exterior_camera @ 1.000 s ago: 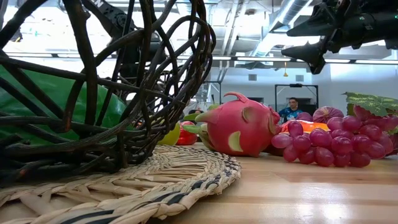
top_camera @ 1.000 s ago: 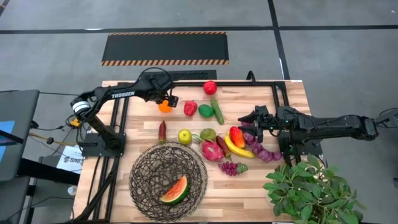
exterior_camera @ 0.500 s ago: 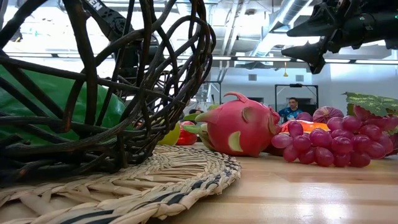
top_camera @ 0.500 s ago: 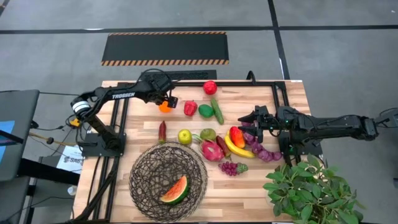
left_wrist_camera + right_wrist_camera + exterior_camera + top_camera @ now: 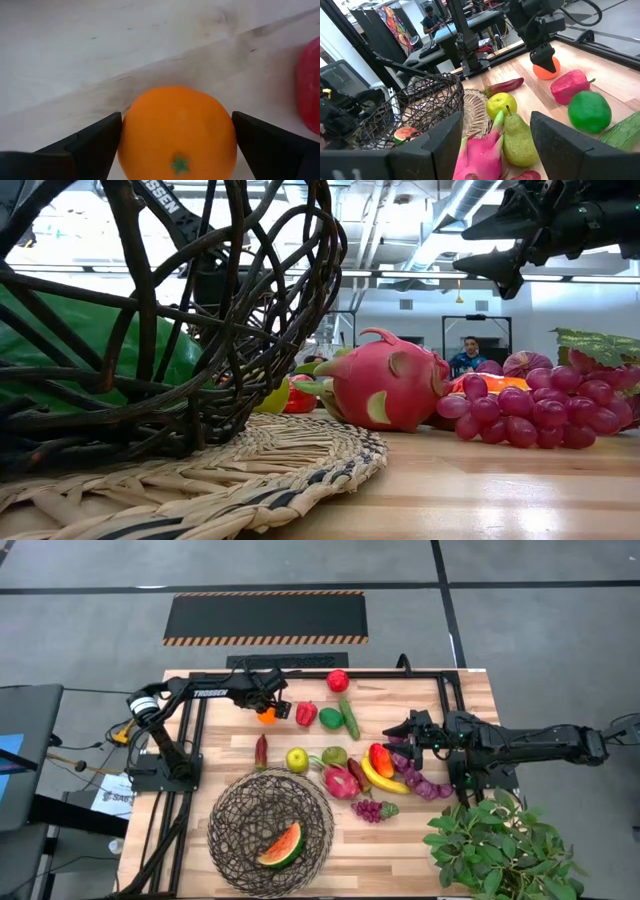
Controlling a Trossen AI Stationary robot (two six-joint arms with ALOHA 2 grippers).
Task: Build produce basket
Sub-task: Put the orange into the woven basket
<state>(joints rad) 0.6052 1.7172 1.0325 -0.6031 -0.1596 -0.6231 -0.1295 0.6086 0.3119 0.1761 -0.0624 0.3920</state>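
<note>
While the left gripper (image 5: 267, 711) sits down around the orange (image 5: 266, 714) at about 11 o'clock on the table (image 5: 470, 690), fingers wide and bracketing the fruit on both sides, no squeeze is visible yet. Left wrist view: orange (image 5: 178, 132) centred between the two fingers (image 5: 95, 145), table under it, so it looks unlifted. To do this well, I'd judge: close evenly on the widest part of the round fruit, lift straight up before swinging toward the basket (image 5: 271, 830) at 6 o'clock, and release low over the mesh so it doesn't roll out. Basket holds only a watermelon slice (image 5: 282, 846) so far; task looks early. Red pepper (image 5: 306, 714) lies just beside the orange at 3 o'clock of it, could get nudged. On the way to the basket sit a dark red chili (image 5: 261, 751) and a yellow-green apple (image 5: 297, 759), so carry high. Right gripper (image 5: 400, 732) hovers with fingers spread, holding nothing, at about 3 o'clock over the cluster of banana (image 5: 380, 780), dragonfruit (image 5: 340, 781) and grapes (image 5: 371, 809). Leafy plant (image 5: 500, 845) at 4 o'clock, clear of the path.
</note>
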